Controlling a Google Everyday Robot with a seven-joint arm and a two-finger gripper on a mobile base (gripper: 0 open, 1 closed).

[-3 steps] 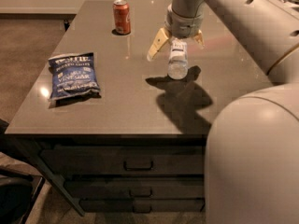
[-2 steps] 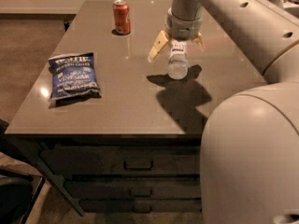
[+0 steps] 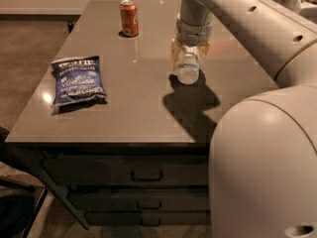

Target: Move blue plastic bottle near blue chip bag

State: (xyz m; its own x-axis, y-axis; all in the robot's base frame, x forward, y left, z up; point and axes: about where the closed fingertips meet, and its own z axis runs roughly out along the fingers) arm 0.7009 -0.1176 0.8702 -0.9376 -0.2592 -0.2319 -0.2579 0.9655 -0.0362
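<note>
The blue plastic bottle [image 3: 188, 71] is a small clear-whitish bottle at the middle right of the grey table [image 3: 133, 108]. My gripper [image 3: 188, 62] comes down from above, with a tan finger on each side of the bottle, still closing in on it. The bottle is at or just above the tabletop, with its shadow right beside it. The blue chip bag [image 3: 78, 80], dark blue with white "VINEGAR" lettering, lies flat near the table's left edge, well to the left of the bottle.
An orange soda can [image 3: 129, 17] stands upright at the back of the table, left of the gripper. My large pale arm [image 3: 262, 148] fills the right side of the view. Drawers [image 3: 146, 173] run below the table's front edge.
The gripper's fingers, spread wide with the left one angled out, have begun to close in on the bottle's sides. The bottle, bag and can have stayed put.
</note>
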